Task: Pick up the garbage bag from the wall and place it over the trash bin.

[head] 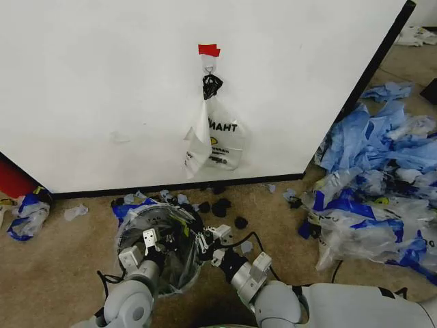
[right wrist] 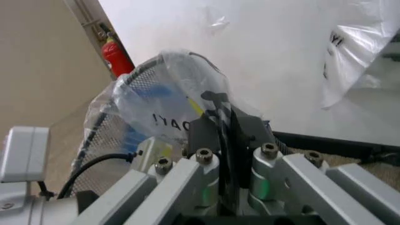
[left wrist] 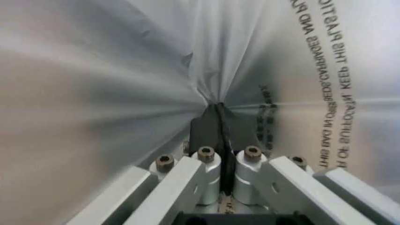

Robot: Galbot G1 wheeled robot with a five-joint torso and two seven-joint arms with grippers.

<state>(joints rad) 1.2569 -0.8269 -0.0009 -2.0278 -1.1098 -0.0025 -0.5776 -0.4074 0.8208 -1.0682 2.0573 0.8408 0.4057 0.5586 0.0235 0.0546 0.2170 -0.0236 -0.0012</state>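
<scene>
My left hand (head: 151,240) is clamped on the garbage bag (head: 153,222) inside the trash bin (head: 179,270); my right hand (head: 202,240) pinches it at the right rim. Film already drapes the bin. Print reads "KEEP THIS PLASTIC"; the hanging bag (head: 217,140) above shows "ИАНТ".

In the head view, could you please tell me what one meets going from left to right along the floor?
Small blue-and-clear bag → left pincer inside the bagged trash bin → right pincer at the bin's rim → heaped blue and clear bags.
</scene>
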